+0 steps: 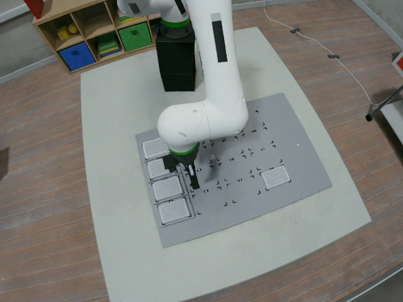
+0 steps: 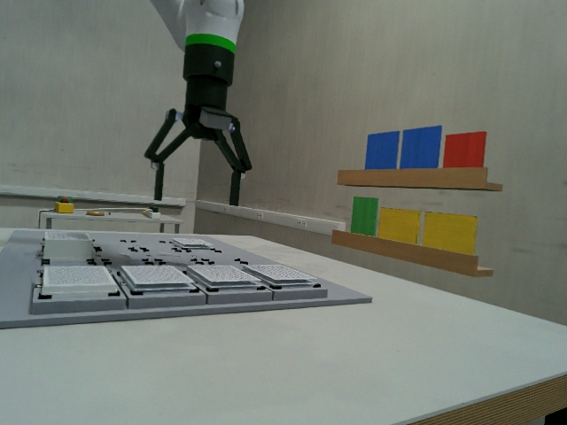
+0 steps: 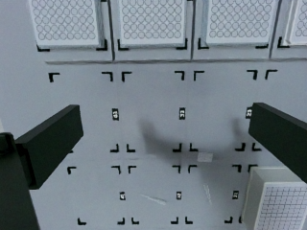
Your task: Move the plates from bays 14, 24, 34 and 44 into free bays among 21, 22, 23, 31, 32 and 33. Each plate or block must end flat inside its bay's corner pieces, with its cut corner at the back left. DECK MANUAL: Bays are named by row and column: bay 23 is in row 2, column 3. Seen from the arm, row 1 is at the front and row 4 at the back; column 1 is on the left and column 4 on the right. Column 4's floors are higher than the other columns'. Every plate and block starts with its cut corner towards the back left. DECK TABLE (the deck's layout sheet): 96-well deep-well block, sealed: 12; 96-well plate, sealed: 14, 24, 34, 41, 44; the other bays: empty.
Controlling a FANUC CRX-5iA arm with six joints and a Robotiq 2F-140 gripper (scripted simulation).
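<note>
My gripper [image 2: 196, 201] [image 3: 165, 119] is open and empty, high above the deck, over column 3 around bay 33. Plates sit on column 4's raised floors: bay 14's [image 1: 155, 148] [image 2: 77, 275] [image 3: 299, 21], bay 24's [image 1: 156, 168] [image 2: 154, 275] [image 3: 240, 19], bay 34's [image 1: 167, 188] [image 2: 221, 274] [image 3: 153, 21] and bay 44's [image 1: 174, 211] [image 2: 280, 273] [image 3: 64, 19]. Bays 22, 23, 32 and 33 look empty in the wrist view, bays 21 and 31 in the top view. The arm partly hides bays 14 and 24 there. Cut corners are too small to tell.
The sealed deep-well block [image 2: 67, 249] [image 3: 280, 206] stands in bay 12, hidden by the arm in the top view. Another plate [image 1: 276, 177] [image 2: 192, 243] lies in bay 41. Black corner pieces mark the bays on the grey deck [image 1: 260, 201].
</note>
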